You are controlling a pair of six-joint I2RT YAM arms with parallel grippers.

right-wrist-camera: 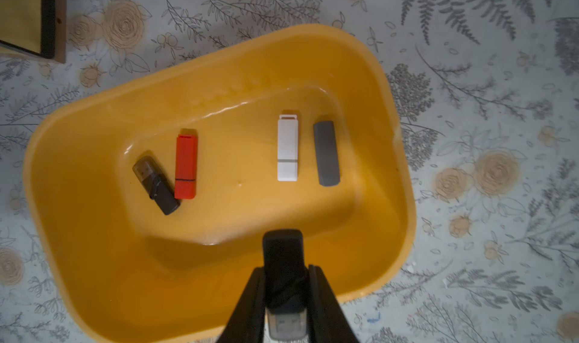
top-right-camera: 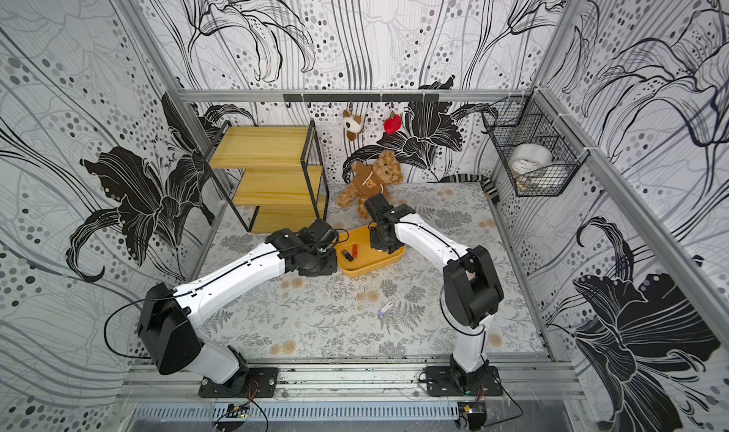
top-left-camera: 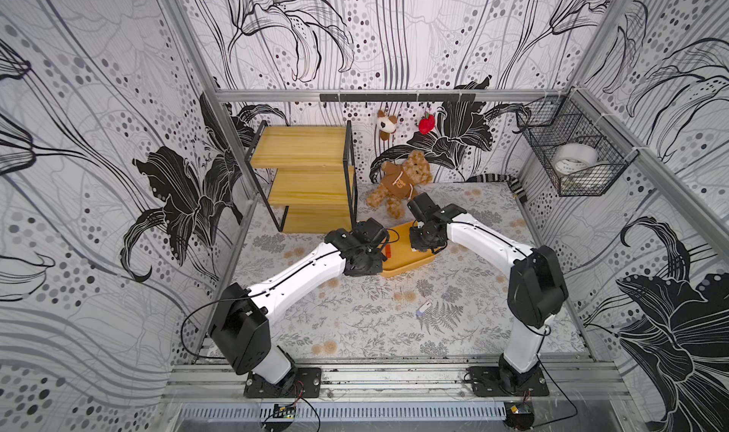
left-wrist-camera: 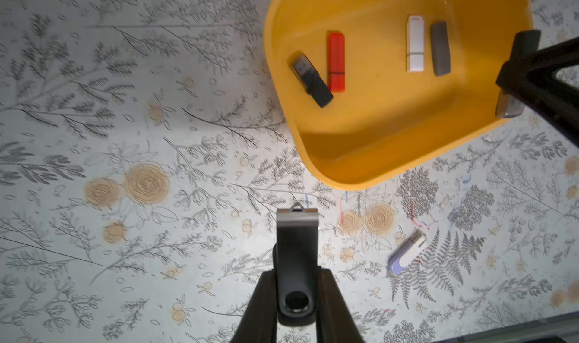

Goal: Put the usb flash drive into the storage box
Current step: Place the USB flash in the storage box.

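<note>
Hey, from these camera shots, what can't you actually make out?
The white drive and grey drive in the box: hidden in both top views by the right arm.
The swivel drive in the left gripper, the black drive in the right gripper: hidden in both top views under the wrists.
The box: one end cut off by the left wrist view's edge.
The basket contents beneath the tape roll: too small, behind mesh.
</note>
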